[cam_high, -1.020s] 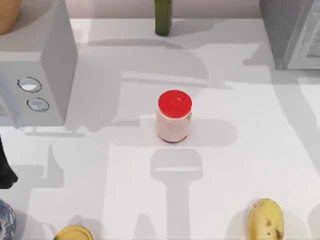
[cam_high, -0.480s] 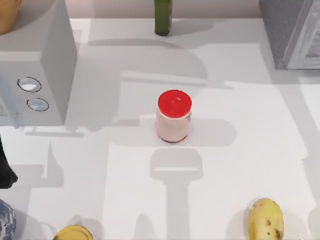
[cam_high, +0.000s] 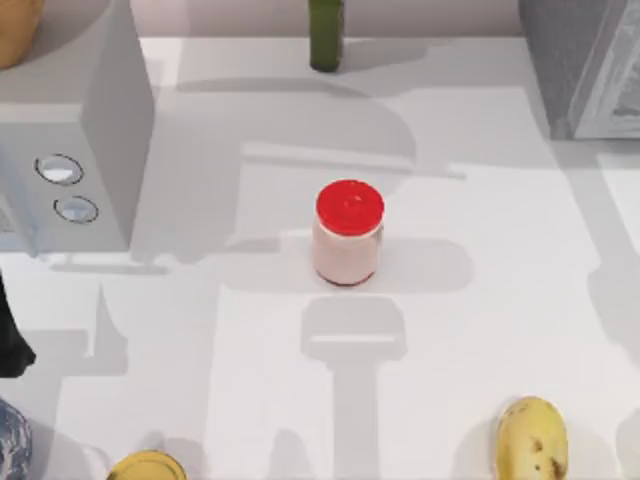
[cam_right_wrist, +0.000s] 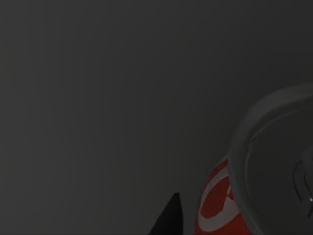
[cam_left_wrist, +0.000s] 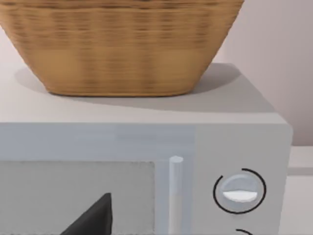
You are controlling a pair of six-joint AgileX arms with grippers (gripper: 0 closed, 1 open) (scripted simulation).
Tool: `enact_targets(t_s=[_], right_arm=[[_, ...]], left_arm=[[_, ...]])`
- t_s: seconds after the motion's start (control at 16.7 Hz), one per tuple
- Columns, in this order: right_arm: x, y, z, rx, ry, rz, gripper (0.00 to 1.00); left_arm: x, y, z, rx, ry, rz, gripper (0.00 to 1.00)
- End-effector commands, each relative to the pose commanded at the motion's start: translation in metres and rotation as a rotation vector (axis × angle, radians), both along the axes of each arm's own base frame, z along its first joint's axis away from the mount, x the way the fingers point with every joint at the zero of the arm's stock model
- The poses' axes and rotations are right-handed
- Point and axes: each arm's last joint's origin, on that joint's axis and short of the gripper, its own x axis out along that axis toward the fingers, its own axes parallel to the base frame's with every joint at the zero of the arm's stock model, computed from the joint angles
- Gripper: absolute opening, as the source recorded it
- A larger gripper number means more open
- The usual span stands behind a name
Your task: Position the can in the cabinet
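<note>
Mid-table, pink jar [cam_high: 347, 240] stands before cabinet [cam_high: 585, 65].

Bright table [cam_high: 500, 300] with crisp shadows; right wrist view dark.

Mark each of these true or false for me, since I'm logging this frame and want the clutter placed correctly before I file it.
1. The pink jar stands upright near the table's middle. True.
2. A banana lies at the table's far edge. False: it lies at the near edge, toward the right.
3. A woven basket sits on top of the light grey box with round knobs. True.
4. The jar's lid is off. False: its red lid is on.
5. The can shows close up in the dim right wrist view. True.
</note>
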Motion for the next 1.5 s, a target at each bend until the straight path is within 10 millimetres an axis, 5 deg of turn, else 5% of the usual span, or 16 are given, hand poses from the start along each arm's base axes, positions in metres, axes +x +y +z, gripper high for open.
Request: enact_targets(t_s=[0.36,1.14,1.5], right_arm=[[0.0012,-0.0005,0.0004,0.004,-0.007,0.001,0.0],[0.0012,-0.0005,0.0004,0.004,-0.007,0.001,0.98],[0.0012,-0.0005,0.0004,0.004,-0.007,0.001,1.0]], left_arm=[[0.0,0.0,0.0,0.0,0.0,0.0,1.0],[0.0,0.0,0.0,0.0,0.0,0.0,1.0],[0.0,0.0,0.0,0.0,0.0,0.0,1.0]])
